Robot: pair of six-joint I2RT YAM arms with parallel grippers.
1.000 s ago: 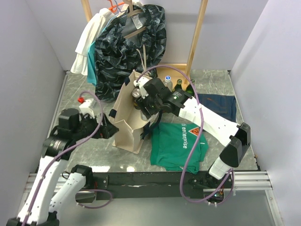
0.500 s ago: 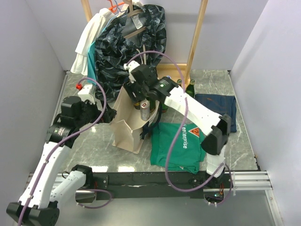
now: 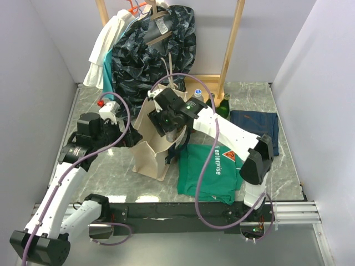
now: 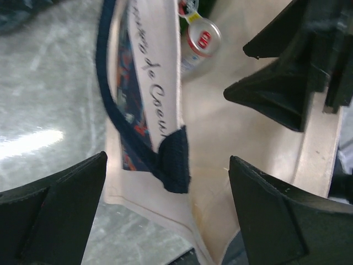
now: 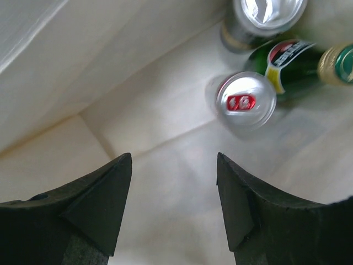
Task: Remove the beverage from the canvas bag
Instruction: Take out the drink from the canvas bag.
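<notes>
The cream canvas bag [image 3: 147, 152] with navy trim stands upright left of mid-table. My right gripper [image 3: 166, 119] hangs in its mouth, open and empty [image 5: 174, 165], over the bag's pale floor. Ahead of its fingers stand the beverages: a silver can with a red tab [image 5: 246, 99], a second can [image 5: 268, 14] and a green bottle [image 5: 295, 63]. My left gripper [image 3: 130, 137] is open at the bag's left rim. The rim and a navy strap end [image 4: 175, 160] lie between its fingers without being pinched. The red-tabbed can [image 4: 201, 37] also shows in the left wrist view.
A clear bottle [image 3: 198, 94] and green bottles [image 3: 224, 105] stand behind the bag. A green t-shirt [image 3: 211, 169] and a navy cloth [image 3: 255, 124] lie to the right. The wooden rack [image 3: 233, 39] holds a dark patterned garment [image 3: 155, 55] and a white one [image 3: 105, 50].
My right gripper swung toward the rack, then came back down into the bag's mouth. My left gripper moved slightly toward the back of the table, close to the bag's left rim.
</notes>
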